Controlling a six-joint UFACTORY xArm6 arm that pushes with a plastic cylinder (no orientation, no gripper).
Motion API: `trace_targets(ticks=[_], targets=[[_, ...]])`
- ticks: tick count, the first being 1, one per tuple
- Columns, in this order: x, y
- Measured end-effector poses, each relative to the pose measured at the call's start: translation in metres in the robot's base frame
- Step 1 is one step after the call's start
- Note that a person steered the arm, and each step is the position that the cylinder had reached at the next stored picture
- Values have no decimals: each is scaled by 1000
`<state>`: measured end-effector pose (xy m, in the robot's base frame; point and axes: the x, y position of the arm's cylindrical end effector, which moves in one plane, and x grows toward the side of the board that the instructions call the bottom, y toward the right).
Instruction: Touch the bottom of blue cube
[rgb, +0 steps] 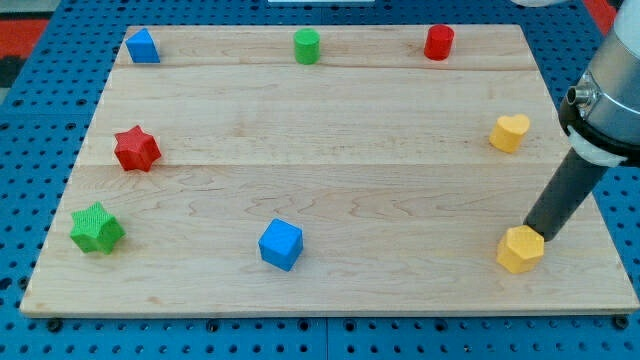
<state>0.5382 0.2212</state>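
Observation:
The blue cube (280, 244) lies on the wooden board (330, 170) near the view's bottom, left of centre. My rod comes down from the view's right, and my tip (528, 230) stands at the bottom right, touching the top of a yellow hexagonal block (520, 250). The tip is far to the right of the blue cube, roughly level with it.
A blue wedge-like block (143, 46) sits at top left, a green cylinder (307, 46) at top centre, a red cylinder (438, 42) at top right. A yellow heart (509, 132) lies at the right, a red star (136, 149) and a green star (97, 228) at the left.

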Motion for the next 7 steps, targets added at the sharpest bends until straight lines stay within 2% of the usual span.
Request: trace_targets(ticks=[1,2,4,5,6,7], targets=[[0,1],[7,33],[7,34],[33,50],[80,48],[74,40]])
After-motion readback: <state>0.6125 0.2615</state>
